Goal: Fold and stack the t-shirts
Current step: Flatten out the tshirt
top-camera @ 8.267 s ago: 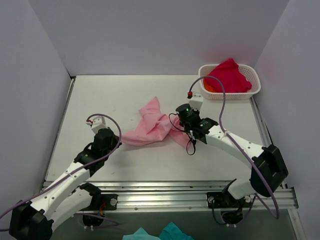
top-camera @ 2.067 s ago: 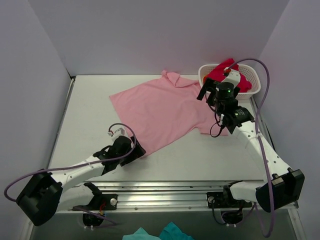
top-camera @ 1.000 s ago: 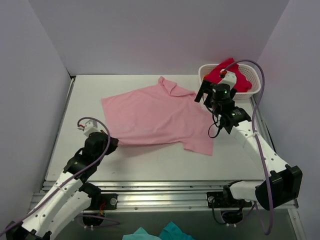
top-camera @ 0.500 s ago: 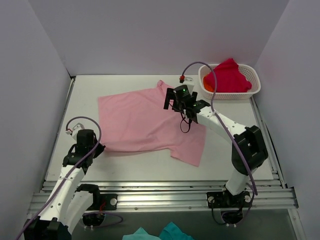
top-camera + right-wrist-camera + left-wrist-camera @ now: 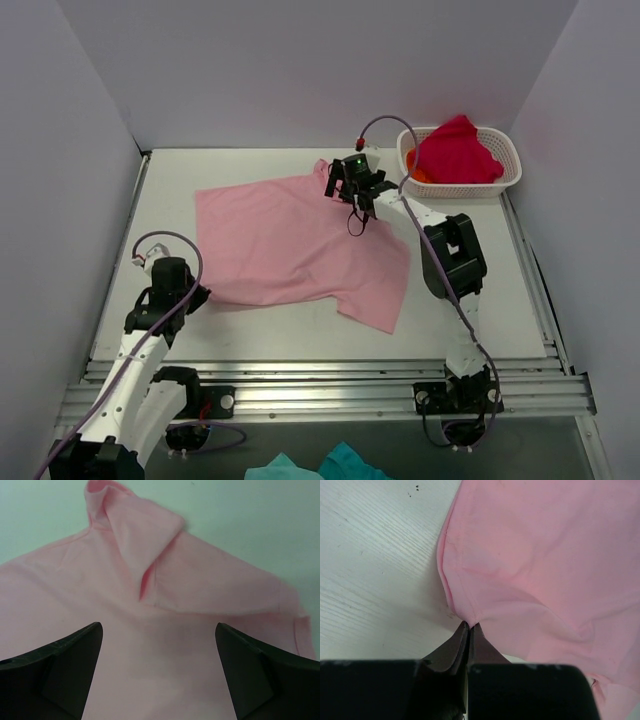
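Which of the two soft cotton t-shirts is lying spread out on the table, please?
The light pink cotton t-shirt, opened flat on the white table; the crimson red t-shirt sits bunched in the white plastic lattice basket at the far right.

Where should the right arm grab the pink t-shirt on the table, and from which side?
Pinch the raised, folded-over flap at the light pink cotton t-shirt's far edge, coming from above: it stands off the table, and the right gripper hangs open just short of it.

White arms, black joints, purple cables
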Tool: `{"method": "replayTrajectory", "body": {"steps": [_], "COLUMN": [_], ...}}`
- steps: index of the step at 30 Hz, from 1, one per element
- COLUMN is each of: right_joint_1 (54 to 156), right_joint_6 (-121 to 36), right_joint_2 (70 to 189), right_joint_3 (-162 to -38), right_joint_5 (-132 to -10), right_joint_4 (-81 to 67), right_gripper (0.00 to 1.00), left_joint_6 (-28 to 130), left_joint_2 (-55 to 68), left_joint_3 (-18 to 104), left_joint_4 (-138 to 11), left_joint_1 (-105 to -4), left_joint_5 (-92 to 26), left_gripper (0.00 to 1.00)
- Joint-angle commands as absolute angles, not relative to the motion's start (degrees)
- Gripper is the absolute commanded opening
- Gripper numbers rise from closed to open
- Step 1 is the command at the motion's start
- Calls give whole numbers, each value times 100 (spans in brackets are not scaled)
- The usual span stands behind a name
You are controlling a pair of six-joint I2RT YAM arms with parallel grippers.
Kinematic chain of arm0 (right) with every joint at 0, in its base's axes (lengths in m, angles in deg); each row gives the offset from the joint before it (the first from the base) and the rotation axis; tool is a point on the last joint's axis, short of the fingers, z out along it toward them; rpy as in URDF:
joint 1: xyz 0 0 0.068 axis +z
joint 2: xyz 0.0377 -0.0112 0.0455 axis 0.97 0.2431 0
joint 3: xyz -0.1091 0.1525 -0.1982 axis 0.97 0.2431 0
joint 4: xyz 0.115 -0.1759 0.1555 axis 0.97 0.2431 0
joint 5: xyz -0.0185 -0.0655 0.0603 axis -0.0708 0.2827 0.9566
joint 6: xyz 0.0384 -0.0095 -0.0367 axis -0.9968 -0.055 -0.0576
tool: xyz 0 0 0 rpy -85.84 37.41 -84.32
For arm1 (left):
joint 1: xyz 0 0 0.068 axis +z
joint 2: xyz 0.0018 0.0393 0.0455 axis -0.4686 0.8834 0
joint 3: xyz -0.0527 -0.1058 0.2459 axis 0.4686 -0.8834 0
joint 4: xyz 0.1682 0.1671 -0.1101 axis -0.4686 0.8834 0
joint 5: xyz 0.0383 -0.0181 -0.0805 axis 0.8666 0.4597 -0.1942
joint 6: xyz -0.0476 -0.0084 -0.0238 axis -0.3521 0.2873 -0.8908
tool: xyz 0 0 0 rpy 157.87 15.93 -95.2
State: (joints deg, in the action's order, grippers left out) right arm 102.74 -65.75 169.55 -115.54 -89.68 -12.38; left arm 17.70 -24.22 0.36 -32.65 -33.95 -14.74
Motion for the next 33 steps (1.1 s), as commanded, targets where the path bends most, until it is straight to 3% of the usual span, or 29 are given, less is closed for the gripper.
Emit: {"method": "replayTrajectory", "body": {"steps": [1, 11, 17, 23, 33], "right_joint_1": [10291, 10247, 10283, 10283, 10256], "right_joint_6": [-6367, -6401, -6515, -6498, -6489], "right_joint_2": [17395, 18514, 18541, 18795, 19208], "right_joint_3": [-12573, -14000, -13860, -13894, -14194], "right_joint_5": [-9003, -8634, -8731, -8626, -8564], "right_joint_4": [-1370, -922, -894, -1018, -1000], "right_gripper": [91, 82, 80, 72, 70], "left_joint_6": [1904, 1930, 1948, 1957, 1965], "left_joint_2": [-2540, -2690, -2690, -2716, -2725], "left_joint_3": [44, 17, 0, -9, -18], "left_joint_4": [-3519, -3519, -3554, -3563, -3563], "left_joint_1": [-3366, -3357, -3357, -3366, -3366], "left_joint_5": [-1588, -1588, -1615, -1650, -1676], "left_gripper": [2, 2, 2, 2, 2]}}
